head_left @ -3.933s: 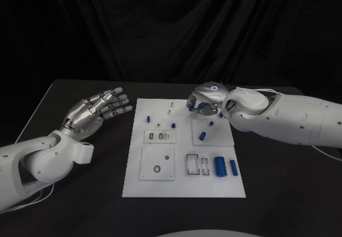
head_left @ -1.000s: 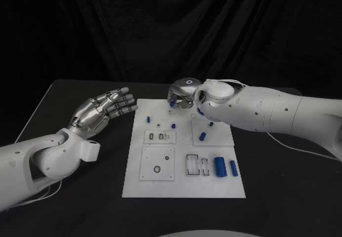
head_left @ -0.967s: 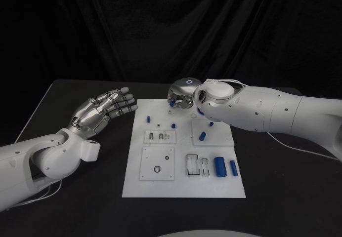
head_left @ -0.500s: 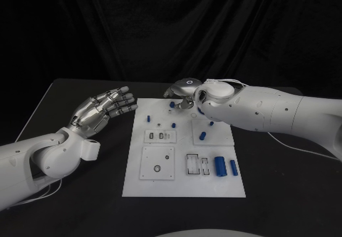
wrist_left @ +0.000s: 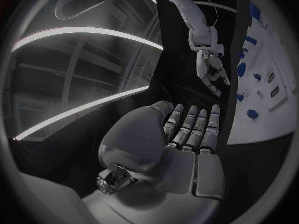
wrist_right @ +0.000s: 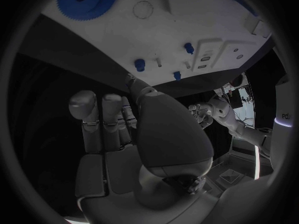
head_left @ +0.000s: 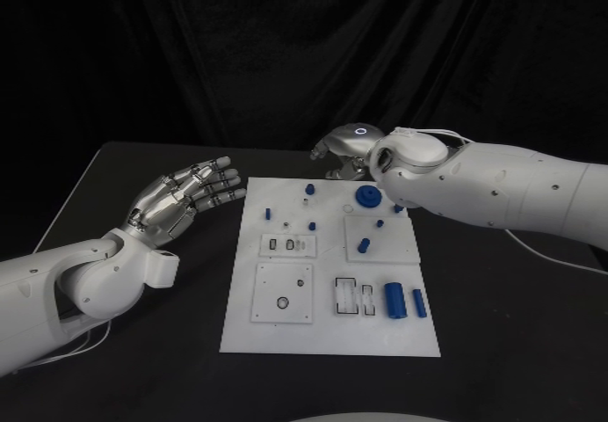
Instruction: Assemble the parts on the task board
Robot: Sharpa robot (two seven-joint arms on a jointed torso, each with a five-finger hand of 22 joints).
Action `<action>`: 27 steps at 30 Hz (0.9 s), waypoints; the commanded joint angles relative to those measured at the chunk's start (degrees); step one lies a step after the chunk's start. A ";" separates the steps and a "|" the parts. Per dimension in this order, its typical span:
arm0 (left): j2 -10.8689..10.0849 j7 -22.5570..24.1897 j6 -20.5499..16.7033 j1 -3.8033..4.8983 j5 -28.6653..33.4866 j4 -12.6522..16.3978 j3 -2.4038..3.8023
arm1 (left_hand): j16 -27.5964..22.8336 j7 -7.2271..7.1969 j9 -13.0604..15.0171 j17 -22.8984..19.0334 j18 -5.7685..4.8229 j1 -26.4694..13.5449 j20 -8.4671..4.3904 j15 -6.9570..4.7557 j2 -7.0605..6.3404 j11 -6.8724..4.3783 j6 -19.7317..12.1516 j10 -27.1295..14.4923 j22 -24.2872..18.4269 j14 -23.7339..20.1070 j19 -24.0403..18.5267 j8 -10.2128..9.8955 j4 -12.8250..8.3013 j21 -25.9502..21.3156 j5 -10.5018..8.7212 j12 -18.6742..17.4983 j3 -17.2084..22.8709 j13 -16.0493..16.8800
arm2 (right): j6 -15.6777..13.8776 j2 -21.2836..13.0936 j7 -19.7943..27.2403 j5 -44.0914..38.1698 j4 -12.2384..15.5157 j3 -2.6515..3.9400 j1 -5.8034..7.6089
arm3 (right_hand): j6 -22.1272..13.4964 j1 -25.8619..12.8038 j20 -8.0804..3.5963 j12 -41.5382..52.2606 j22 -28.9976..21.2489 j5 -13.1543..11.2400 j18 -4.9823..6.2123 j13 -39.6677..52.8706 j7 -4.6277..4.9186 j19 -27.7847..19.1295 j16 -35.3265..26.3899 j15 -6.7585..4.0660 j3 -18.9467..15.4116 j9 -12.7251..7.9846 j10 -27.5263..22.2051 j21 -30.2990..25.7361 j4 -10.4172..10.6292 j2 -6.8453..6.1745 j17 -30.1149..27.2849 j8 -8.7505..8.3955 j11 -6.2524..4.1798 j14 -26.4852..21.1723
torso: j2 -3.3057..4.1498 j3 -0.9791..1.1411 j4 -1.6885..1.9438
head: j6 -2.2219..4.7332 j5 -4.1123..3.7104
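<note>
The right hand (head_left: 344,148) hovers empty, fingers loosely apart, beyond the board's (head_left: 329,338) far edge; left hand (head_left: 177,198) open. Reaching back could knock the blue gear (head_left: 366,196).

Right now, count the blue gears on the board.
1: the gear lies near the board's far edge, beside the right arm. That arm may hide others.
</note>
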 commanded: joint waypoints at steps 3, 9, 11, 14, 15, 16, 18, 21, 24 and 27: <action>-0.27 9.10 -0.02 0.02 0.13 0.38 0.04 | 0.15 0.19 0.05 -0.02 -0.61 -0.72 -0.02 -0.08 -0.06 -0.05 -0.03 0.22 -0.09 -0.40 -0.24 0.05 0.06 -0.26 0.14 -0.02 0.37 0.02 | -0.68 -6.20 0.40 2.07 7.36 -0.13 2.28 | 2.61 -0.48 -0.79 12.95 -0.46 -0.42 1.26 5.92 0.31 -0.91 -0.56 -0.94 -0.72 -0.28 11.12 -1.24 -0.18 0.11 -1.21 0.52 -2.22 -1.01 | -0.01 0.01 0.01 | 0.08 0.11; -0.48 9.00 -0.11 0.02 0.39 0.52 0.04 | 0.15 0.19 0.05 -0.02 -0.61 -0.72 -0.02 -0.08 -0.06 -0.05 -0.03 0.22 -0.09 -0.40 -0.24 0.05 0.06 -0.26 0.14 -0.02 0.37 0.02 | 0.14 -13.79 -0.50 4.34 14.55 -0.83 3.31 | 6.01 -2.97 -2.22 69.47 9.42 -1.05 -0.82 61.85 -0.24 5.04 10.57 -2.39 -2.82 -0.88 18.83 5.20 2.37 0.37 16.26 -0.24 -5.31 5.63 | -0.02 -0.01 0.04 | 0.25 0.12; -0.51 8.95 -0.11 0.02 0.46 0.52 0.04 | 0.15 0.19 0.05 -0.02 -0.61 -0.72 -0.02 -0.08 -0.06 -0.05 -0.03 0.22 -0.09 -0.40 -0.24 0.05 0.06 -0.26 0.14 -0.02 0.37 0.02 | 0.79 -15.20 -1.34 4.57 15.43 -0.99 3.38 | 7.26 -4.42 -2.29 74.42 11.92 -1.77 -1.30 71.44 -0.31 6.28 13.84 -2.30 -3.53 -0.59 29.02 7.08 3.53 0.34 21.82 0.06 -5.14 7.34 | 0.00 -0.01 0.04 | 0.31 -0.02; -0.47 8.84 -0.06 0.02 0.53 0.52 0.04 | 0.27 0.20 0.08 0.00 -0.61 -0.77 -0.02 -0.09 -0.14 -0.05 0.17 0.32 -0.10 -0.33 -0.25 0.11 0.04 -0.26 0.14 0.06 0.49 0.04 | 1.66 -16.90 -2.78 4.89 16.10 -1.15 3.29 | 8.36 -6.95 -2.11 78.14 14.59 -2.18 -1.83 81.97 -0.01 7.42 18.43 -2.09 -4.84 -0.34 42.03 9.00 5.50 0.41 30.31 0.11 -5.07 10.00 | -0.02 -0.05 0.02 | 0.47 -0.25; -0.45 8.81 -0.03 0.02 0.55 0.53 0.04 | 0.27 0.20 0.08 0.00 -0.61 -0.77 -0.02 -0.09 -0.14 -0.05 0.17 0.32 -0.10 -0.33 -0.25 0.11 0.04 -0.26 0.14 0.06 0.49 0.04 | 2.05 -17.44 -3.50 5.00 16.16 -1.20 3.17 | 8.76 -7.33 -2.14 78.52 14.96 -2.23 -1.87 83.61 0.00 7.54 19.22 -2.01 -5.04 -0.26 44.19 9.25 5.79 0.46 31.85 0.21 -4.94 10.51 | -0.04 -0.03 0.07 | 0.54 -0.40; -0.43 8.77 -0.01 0.02 0.56 0.54 0.04 | 0.27 0.20 0.08 0.00 -0.61 -0.77 -0.02 -0.09 -0.14 -0.05 0.17 0.32 -0.10 -0.33 -0.25 0.11 0.04 -0.26 0.14 0.06 0.49 0.04 | 2.46 -17.84 -4.24 5.08 16.10 -1.24 3.01 | 9.16 -7.52 -2.05 78.83 15.40 -2.15 -1.94 85.10 0.01 7.63 20.36 -2.04 -5.16 -0.19 46.17 9.54 6.00 0.61 34.07 0.23 -4.89 11.28 | -0.04 -0.02 0.06 | 0.60 -0.47; -0.40 8.72 0.03 0.02 0.58 0.55 0.04 | 0.39 0.21 0.09 0.02 -0.61 -0.80 -0.02 -0.08 -0.17 -0.05 0.25 0.38 -0.10 -0.24 -0.25 0.13 0.04 -0.26 0.14 0.11 0.55 0.05 | 3.09 -18.22 -5.37 5.18 15.77 -1.28 2.69 | 10.16 -9.09 -2.04 78.84 17.57 -1.83 -2.39 85.13 0.04 8.75 23.23 -1.95 -5.95 -0.04 46.21 11.17 7.07 0.61 39.83 0.31 -4.93 13.53 | -0.03 0.00 -0.01 | 0.75 -0.53; -0.28 8.64 0.15 0.01 0.60 0.48 0.04 | 0.39 0.21 0.09 0.02 -0.61 -0.80 -0.02 -0.08 -0.17 -0.05 0.25 0.38 -0.10 -0.24 -0.25 0.13 0.04 -0.26 0.14 0.11 0.55 0.05 | 3.82 -18.26 -6.66 5.28 14.83 -1.33 2.04 | 9.98 -9.92 -2.07 78.84 20.19 -1.50 -3.00 85.13 -0.02 10.37 24.40 -2.04 -6.46 -0.22 46.21 13.19 7.53 0.63 42.28 -0.29 -5.04 14.55 | -0.06 -0.01 0.01 | 0.91 -0.54; -0.23 8.51 0.26 0.01 0.61 0.43 0.04 | 0.44 0.22 0.09 0.03 -0.61 -0.83 -0.02 -0.07 -0.21 -0.05 0.25 0.40 -0.11 -0.20 -0.27 0.14 0.03 -0.27 0.15 0.11 0.64 0.06 | 4.51 -17.87 -7.22 5.32 14.00 -1.35 1.45 | 8.43 -10.29 -2.21 78.84 21.01 -0.67 -3.15 85.13 -0.20 10.85 24.45 -2.21 -6.59 -0.85 46.21 13.80 7.63 0.91 42.41 -1.25 -5.23 14.61 | -0.05 0.02 -0.08 | 1.05 -0.38; -0.19 8.29 0.40 0.00 0.61 0.39 0.04 | 0.53 0.24 0.09 0.05 -0.62 -0.85 -0.01 -0.05 -0.23 -0.04 0.20 0.43 -0.14 -0.12 -0.35 0.13 0.03 -0.33 0.15 0.13 0.71 0.06 | 4.97 -17.34 -7.49 5.34 13.29 -1.35 0.69 | 6.25 -10.16 -2.47 78.84 21.08 0.55 -3.12 85.13 -0.58 10.84 24.01 -2.54 -6.42 -1.69 46.21 13.77 7.31 1.19 41.54 -1.44 -5.59 14.25 | -0.06 0.07 -0.11 | 1.05 -0.24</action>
